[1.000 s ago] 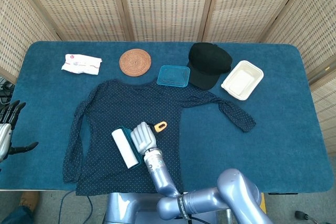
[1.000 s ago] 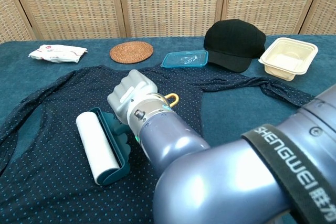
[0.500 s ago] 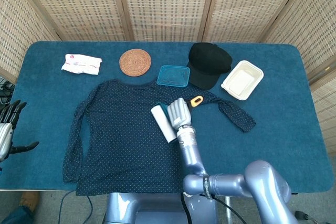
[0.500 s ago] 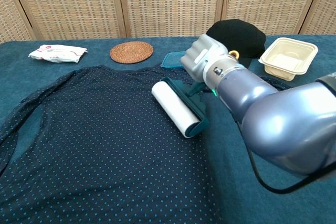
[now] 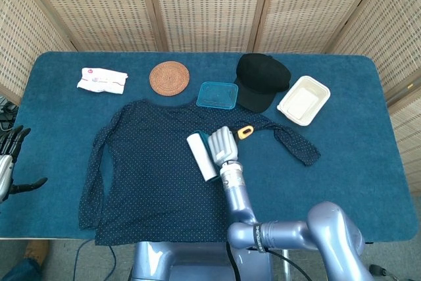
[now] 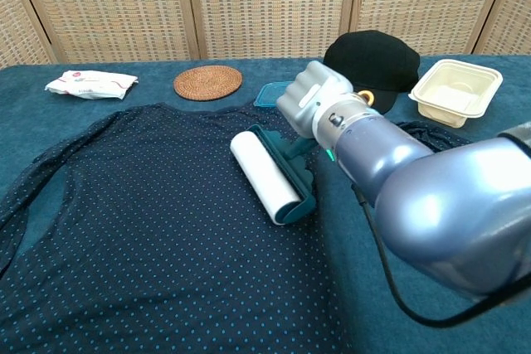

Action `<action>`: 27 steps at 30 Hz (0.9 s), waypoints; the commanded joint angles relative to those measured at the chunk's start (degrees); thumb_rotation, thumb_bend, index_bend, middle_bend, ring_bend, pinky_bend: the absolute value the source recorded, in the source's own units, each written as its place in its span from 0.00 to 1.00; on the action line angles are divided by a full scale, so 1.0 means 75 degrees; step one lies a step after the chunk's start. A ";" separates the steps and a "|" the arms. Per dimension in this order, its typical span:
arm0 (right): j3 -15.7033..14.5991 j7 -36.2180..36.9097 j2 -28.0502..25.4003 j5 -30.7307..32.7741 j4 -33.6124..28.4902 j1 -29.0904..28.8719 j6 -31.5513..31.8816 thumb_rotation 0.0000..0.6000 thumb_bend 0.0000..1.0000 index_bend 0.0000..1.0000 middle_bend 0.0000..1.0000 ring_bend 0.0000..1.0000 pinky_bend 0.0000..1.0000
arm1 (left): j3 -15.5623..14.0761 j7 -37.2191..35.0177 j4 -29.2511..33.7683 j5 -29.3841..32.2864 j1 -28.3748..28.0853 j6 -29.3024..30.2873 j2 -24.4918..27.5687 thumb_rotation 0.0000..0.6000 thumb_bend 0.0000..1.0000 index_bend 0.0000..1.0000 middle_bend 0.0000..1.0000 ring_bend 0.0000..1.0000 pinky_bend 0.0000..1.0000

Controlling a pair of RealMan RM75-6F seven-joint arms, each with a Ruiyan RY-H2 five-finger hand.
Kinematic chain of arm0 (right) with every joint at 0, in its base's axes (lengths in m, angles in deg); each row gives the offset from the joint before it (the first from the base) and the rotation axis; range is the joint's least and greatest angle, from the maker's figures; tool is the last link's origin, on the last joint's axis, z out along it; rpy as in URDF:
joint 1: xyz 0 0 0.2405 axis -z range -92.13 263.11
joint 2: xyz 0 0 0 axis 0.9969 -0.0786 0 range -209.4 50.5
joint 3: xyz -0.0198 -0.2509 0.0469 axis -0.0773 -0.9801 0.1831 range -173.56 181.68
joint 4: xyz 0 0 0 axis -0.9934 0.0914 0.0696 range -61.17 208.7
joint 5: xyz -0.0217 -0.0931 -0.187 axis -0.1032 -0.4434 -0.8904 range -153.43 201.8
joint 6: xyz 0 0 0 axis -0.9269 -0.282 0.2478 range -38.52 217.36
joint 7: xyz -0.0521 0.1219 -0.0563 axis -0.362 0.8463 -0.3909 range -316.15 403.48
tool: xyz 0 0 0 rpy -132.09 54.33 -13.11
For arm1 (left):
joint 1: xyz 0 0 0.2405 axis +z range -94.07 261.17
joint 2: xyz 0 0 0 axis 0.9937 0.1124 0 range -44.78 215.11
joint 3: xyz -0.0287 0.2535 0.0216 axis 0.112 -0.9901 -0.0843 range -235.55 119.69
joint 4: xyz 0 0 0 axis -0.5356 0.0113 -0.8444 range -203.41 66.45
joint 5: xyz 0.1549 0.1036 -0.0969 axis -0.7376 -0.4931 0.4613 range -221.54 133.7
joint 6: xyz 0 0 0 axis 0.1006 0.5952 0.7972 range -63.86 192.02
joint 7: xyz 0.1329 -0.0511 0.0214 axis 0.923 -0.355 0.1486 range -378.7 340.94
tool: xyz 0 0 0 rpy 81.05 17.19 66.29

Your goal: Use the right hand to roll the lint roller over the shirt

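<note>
Lint roller (image 5: 201,156) lay with its white drum on the right chest area of the dark dotted shirt (image 5: 148,176), gripped by its teal handle in the right robot hand (image 5: 222,144) (fingers wrapped around it). Left robot hand (image 5: 8,162) hung spread over the tabletop's (image 5: 355,162) left edge.

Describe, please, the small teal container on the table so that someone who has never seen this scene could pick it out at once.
Start from the dark dotted shirt spread across the blue table. Just past its neckline, along the far row of items, lies a flat teal tray, between the round woven coaster and the black cap. It is the only see-through, rectangular thing there, shallower than the cream box beyond the cap.
</note>
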 commanded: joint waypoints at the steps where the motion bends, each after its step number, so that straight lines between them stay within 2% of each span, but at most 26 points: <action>1: 0.0102 -0.0136 0.0279 -0.0001 -0.0091 -0.0144 0.0082 1.00 0.86 0.72 1.00 1.00 1.00 | 0.0001 -0.0037 -0.0007 -0.0011 0.0005 0.0002 0.0015 1.00 0.00 0.00 0.00 0.00 0.00; 11: 0.0096 -0.0241 0.1518 -0.0419 0.0049 -0.0522 0.0071 1.00 0.86 0.72 1.00 1.00 1.00 | -0.0003 -0.0094 -0.0052 -0.0006 -0.0023 -0.0071 0.0020 1.00 0.00 0.00 0.00 0.00 0.00; 15: 0.0112 -0.0224 0.1814 -0.0569 0.0217 -0.0571 -0.0014 1.00 0.86 0.72 1.00 1.00 1.00 | -0.0010 -0.0079 -0.0042 -0.0009 -0.0016 -0.0062 0.0022 1.00 0.00 0.00 0.00 0.00 0.00; 21: 0.0047 -0.0162 0.1837 -0.0784 0.0411 -0.0449 -0.0051 1.00 0.86 0.72 1.00 1.00 1.00 | -0.0012 -0.0096 -0.0061 0.0005 -0.0021 -0.0087 0.0029 1.00 0.00 0.00 0.00 0.00 0.00; 27: -0.0087 0.0046 0.1334 -0.1014 0.0350 -0.0048 0.0057 1.00 0.86 0.72 1.00 1.00 1.00 | -0.0007 -0.0097 -0.0057 0.0014 -0.0030 -0.0100 0.0034 1.00 0.00 0.00 0.00 0.00 0.00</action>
